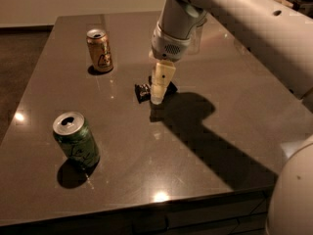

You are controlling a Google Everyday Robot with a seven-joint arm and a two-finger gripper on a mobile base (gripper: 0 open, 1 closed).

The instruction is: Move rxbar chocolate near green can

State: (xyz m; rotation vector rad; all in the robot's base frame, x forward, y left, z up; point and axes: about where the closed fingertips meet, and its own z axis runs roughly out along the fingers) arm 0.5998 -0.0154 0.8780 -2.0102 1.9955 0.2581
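Gripper: cream-coloured gripper [157, 98] at the end of a bulky white robot arm [234, 18], pointing down over the middle of the worktop, its tip at the snack bar and covering the bar's centre.
Grip: whether it is released or clenched on the bar cannot be told from this angle.
Snack bar: small flat rxbar chocolate [143, 92] in a shiny black wrapper, lying mid-worktop. Its crimped left end shows left of the gripper, a dark sliver of it to the right.
Green can: green drink can [77, 140] with pale swirls and a silver top, upright at the near left, well apart from the bar.
Other can: gold-tan drink can [100, 50], upright at the far left, apart from both the bar and the green can.
Worktop: dark glossy grey-brown slab [122, 175]; the arm's shadow spreads from the bar toward the near right.
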